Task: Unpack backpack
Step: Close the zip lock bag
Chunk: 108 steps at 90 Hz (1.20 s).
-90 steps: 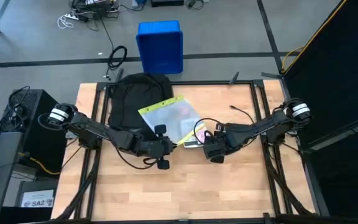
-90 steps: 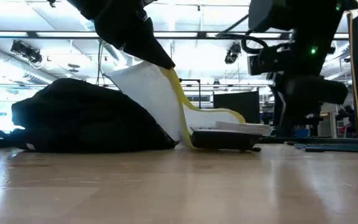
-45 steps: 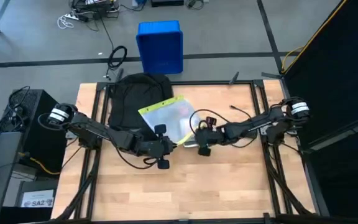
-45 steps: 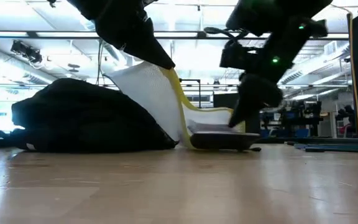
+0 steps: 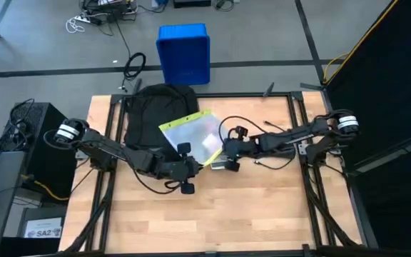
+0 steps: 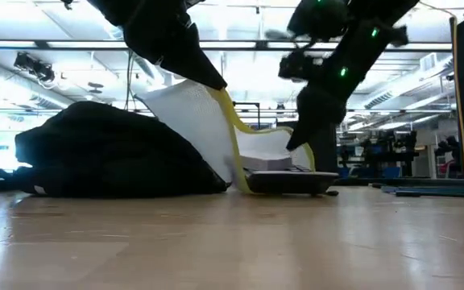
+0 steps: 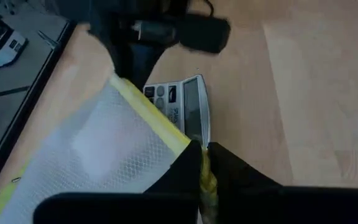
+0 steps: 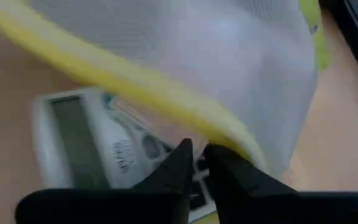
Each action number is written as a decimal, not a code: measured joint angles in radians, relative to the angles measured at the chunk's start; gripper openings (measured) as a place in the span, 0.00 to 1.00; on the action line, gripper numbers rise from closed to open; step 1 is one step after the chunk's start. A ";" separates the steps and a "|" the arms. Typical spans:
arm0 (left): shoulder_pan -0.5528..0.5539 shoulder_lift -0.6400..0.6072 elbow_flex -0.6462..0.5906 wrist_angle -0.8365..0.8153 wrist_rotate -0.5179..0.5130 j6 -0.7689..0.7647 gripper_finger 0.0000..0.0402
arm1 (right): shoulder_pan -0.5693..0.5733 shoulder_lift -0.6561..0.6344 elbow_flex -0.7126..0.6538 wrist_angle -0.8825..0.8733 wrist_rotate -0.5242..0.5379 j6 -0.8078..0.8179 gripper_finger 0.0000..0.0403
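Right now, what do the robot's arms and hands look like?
Both arms are dark and thin, built from jointed pieces. Each has a white ring near its base and loose black cables looping along it. The left hand and right hand each end in two dark, pointy fingers.

Evenly lit from overhead; ceiling glare bright in low view, arms silhouetted; wrist views blurred, right one smeared; faint shadows on table (image 5: 262,214)

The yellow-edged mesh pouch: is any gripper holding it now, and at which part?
The left gripper is shut on the mesh pouch, pinching its yellow edge at a corner. The right gripper reaches in by the calculator; whether it holds anything cannot be told.
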 joint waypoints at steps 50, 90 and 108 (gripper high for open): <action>0.000 0.000 0.000 0.000 0.000 -0.009 0.00 | 0.079 -0.109 -0.082 -0.273 0.064 0.094 0.08; 0.000 0.000 0.000 -0.001 0.000 -0.004 0.00 | -0.071 -0.098 -0.398 0.272 0.061 -0.358 0.43; 0.000 0.000 0.000 -0.001 0.000 -0.003 0.00 | -0.132 -0.100 -0.471 0.448 -0.031 -0.406 0.55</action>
